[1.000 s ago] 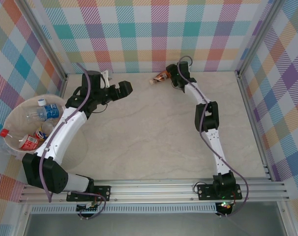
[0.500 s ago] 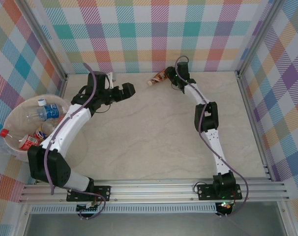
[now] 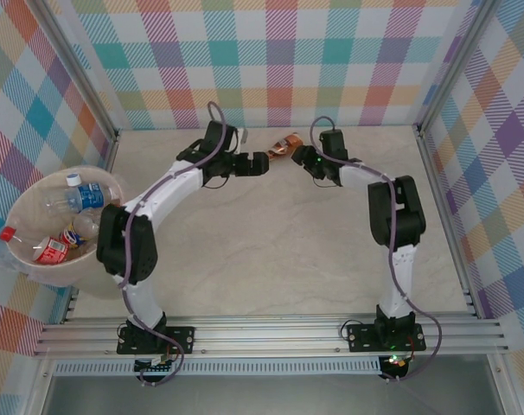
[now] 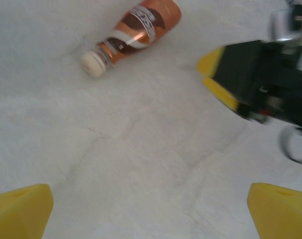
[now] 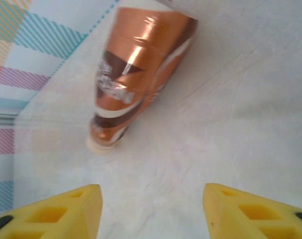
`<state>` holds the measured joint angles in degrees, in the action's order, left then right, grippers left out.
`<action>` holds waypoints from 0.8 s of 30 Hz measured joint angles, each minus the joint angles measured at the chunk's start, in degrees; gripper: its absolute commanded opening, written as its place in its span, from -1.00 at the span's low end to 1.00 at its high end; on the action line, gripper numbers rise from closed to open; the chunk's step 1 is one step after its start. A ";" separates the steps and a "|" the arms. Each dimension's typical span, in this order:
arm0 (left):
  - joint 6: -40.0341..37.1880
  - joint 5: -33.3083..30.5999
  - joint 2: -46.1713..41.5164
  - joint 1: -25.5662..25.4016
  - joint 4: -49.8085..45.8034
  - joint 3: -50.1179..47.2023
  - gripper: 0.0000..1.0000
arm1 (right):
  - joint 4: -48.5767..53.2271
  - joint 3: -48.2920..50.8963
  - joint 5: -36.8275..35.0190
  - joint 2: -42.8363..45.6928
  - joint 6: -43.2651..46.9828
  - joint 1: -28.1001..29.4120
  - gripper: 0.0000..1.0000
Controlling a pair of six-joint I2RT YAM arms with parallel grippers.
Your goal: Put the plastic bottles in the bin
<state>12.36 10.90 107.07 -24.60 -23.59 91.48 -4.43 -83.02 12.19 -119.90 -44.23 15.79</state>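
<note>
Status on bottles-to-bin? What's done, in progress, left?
Done: several bottles lie in the bin. In hand: nothing gripped; the left pincer and right pincer, both open, sit close to the orange bottle lying on the table. Left: grab that one and drop it in the bin.

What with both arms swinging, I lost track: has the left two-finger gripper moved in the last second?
Yes: the left gripper swung right, away from the round pale plastic bin.
</note>
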 measured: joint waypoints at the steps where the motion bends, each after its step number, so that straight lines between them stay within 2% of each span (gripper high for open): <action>1: -2.10 -0.24 2.82 -0.07 0.00 2.40 1.00 | -0.85 2.29 -0.09 2.14 0.02 0.00 0.29; 6: -12.94 -1.73 17.59 -0.48 0.00 15.47 1.00 | -3.63 11.43 -2.27 10.95 -1.84 -0.68 0.61; 10: -21.42 -2.49 28.65 -0.85 -1.29 26.95 1.00 | -3.21 13.62 -4.09 13.27 -2.84 -2.60 0.91; 16: -31.01 -1.01 39.67 -1.11 -5.27 41.66 0.97 | -2.23 15.39 -5.09 14.47 -3.08 -5.44 0.98; 24: -38.12 -0.22 43.08 -2.69 -7.91 45.33 0.75 | -0.48 16.98 -5.09 17.40 -3.06 -8.04 0.99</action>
<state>-25.76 10.68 150.15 -27.29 -31.51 136.81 -4.91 -66.04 7.09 -102.50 -47.29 7.75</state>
